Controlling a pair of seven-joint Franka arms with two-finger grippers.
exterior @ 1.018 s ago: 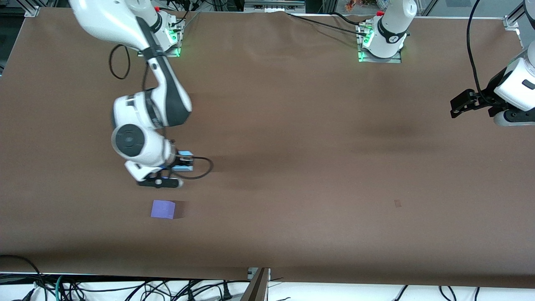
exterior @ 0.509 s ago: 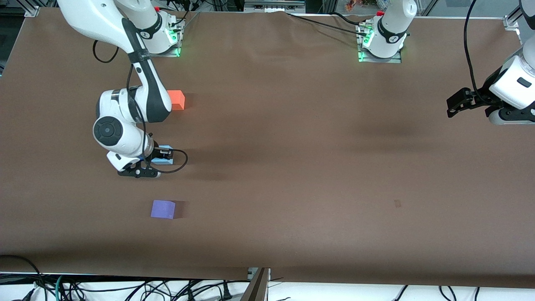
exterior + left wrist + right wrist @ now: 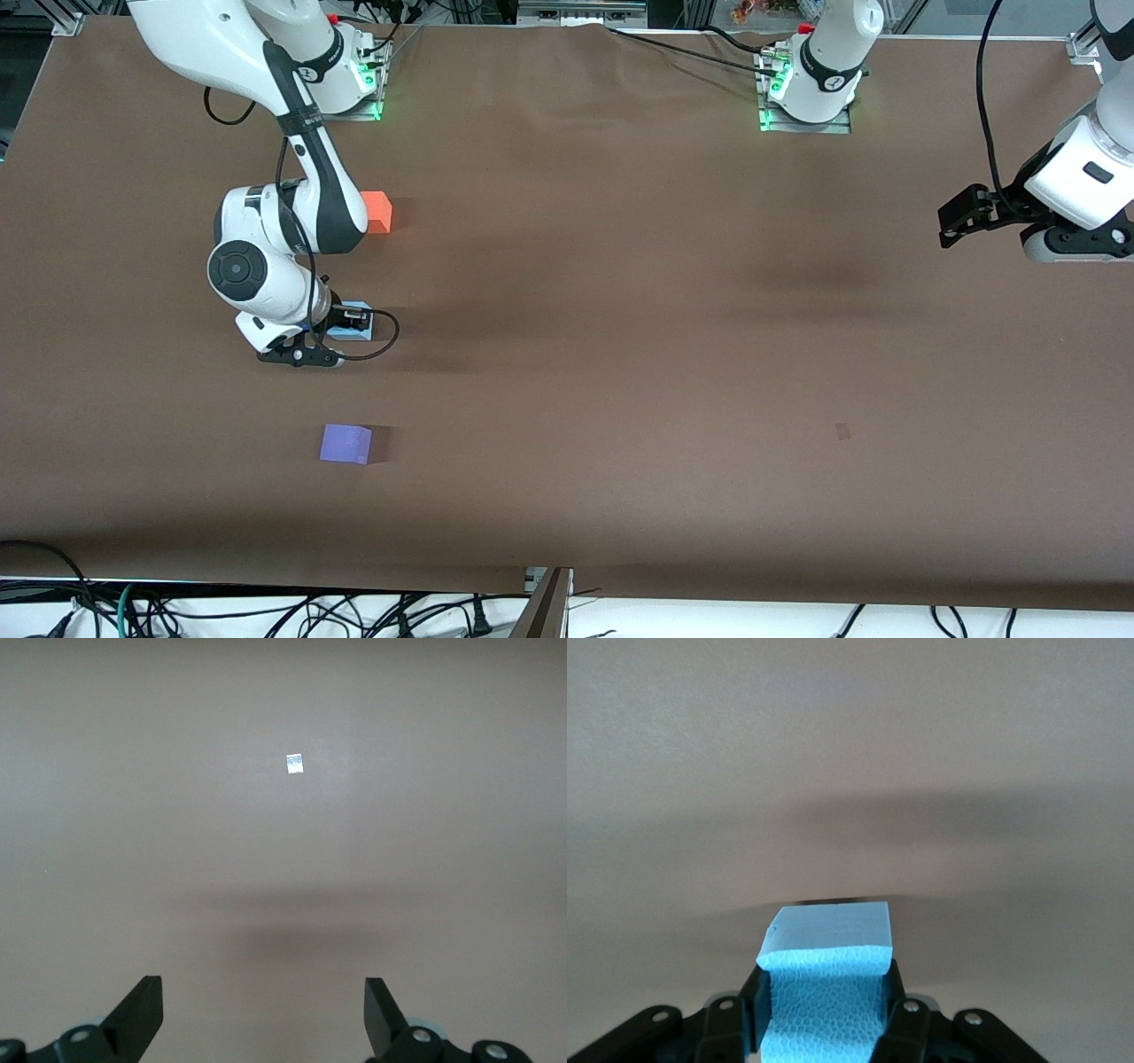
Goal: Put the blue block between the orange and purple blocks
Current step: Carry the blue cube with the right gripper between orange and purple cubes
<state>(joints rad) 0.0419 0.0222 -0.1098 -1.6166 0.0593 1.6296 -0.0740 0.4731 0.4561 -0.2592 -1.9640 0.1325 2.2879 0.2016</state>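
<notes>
Blue block (image 3: 825,992), a cube with no long axis, sits apparently level, clamped in the right tool (image 3: 341,323) between orange block (image 3: 376,211) and purple block (image 3: 345,443). Left tool (image 3: 263,1014) waits, spread wide, holding nothing.

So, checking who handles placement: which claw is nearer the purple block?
Right. The right claw, shut on the blue block, is near the purple block; the left claw waits, open, at its own table end.

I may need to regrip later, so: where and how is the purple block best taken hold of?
Grip the purple block across two opposite vertical faces, coming straight down from above. It is a plain cube sitting flat on the table, apart from everything else, so its sides look free for the fingers.
</notes>
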